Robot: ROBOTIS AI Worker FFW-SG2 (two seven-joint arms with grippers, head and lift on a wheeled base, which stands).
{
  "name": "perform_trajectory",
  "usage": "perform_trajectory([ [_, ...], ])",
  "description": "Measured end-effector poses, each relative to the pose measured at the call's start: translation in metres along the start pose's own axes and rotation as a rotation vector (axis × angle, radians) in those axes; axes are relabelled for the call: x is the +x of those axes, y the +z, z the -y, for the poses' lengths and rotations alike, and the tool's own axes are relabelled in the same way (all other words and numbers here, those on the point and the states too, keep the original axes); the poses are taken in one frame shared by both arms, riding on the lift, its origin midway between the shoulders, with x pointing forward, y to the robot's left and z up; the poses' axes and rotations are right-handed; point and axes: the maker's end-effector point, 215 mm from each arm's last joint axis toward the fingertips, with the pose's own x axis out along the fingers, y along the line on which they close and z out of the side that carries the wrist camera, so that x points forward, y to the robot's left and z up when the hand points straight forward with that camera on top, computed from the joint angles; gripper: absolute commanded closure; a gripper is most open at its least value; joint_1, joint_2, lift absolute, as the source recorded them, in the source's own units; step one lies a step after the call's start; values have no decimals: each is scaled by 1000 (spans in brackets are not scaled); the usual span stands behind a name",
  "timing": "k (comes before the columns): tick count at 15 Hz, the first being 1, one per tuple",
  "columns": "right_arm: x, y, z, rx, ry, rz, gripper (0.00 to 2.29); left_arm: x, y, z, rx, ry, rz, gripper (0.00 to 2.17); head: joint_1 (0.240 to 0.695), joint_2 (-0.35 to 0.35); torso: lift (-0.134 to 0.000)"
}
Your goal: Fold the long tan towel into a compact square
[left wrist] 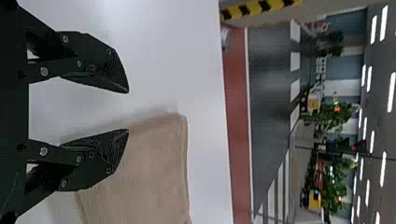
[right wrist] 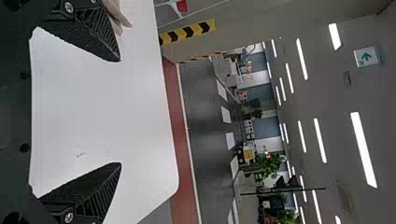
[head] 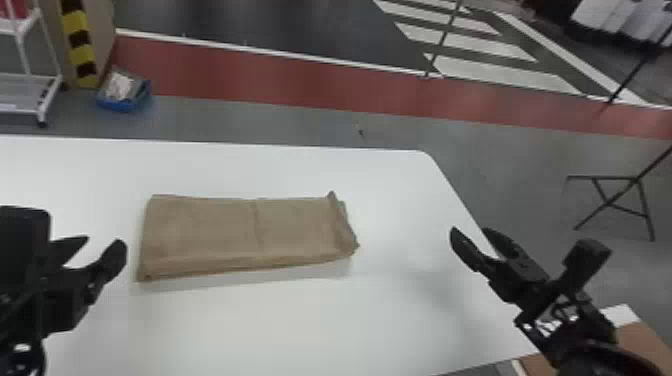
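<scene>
Towel (head: 210,230) on the table (head: 280,330), left gripper (head: 104,243) partly open and right gripper (head: 471,232) spread wide, 1 per side. Blue bin (head: 117,105) and rack (head: 20,92) on the floor (head: 240,120) behind.

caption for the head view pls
Folded tan towel on a white table between two open black grippers
</scene>
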Motion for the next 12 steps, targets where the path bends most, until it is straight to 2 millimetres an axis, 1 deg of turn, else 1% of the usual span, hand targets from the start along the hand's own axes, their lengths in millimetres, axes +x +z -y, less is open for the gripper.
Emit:
perform_trajectory([
  [1, 2, 2, 1, 3, -2, -2, 73, -7, 16, -18, 31, 66, 59, 26, 695, -325, -124],
  [2, 6, 3, -1, 6, 1, -8, 76, -10, 33, -26, 40, 86, 115, 26, 695, -311, -124],
  [3, 11, 3, -5, 6, 7, -16, 76, -9, 43, -27, 42, 82, 148, 36, 695, -295, -124],
  [4, 20, 0, -15, 2, 19, -32, 87, -3, 52, -20, 41, 65, 173, 144, 695, -288, -124],
  [5, 29, -4, -29, -3, 36, -49, 90, 7, 59, -2, 38, 26, 194, 232, 695, -285, -124],
  [6, 36, -7, -42, -6, 52, -63, 97, 17, 62, 18, 36, -18, 206, 394, 695, -286, -124],
  [7, 42, -10, -56, -11, 65, -76, 117, 29, 63, 43, 33, -67, 212, 822, 695, -295, -124],
  [8, 47, -14, -69, -14, 81, -89, 117, 40, 63, 67, 31, -116, 215, 1342, 695, -303, -124],
  [9, 50, -17, -79, -14, 96, -100, 117, 47, 64, 86, 29, -160, 215, 1882, 695, -310, -124],
  [10, 52, -22, -89, -14, 108, -113, 117, 53, 65, 104, 19, -204, 212, 2064, 695, -315, -124],
  [12, 58, -30, -101, -17, 109, -128, 117, 66, 67, 125, 0, -250, 198, 2064, 695, -324, -124],
])
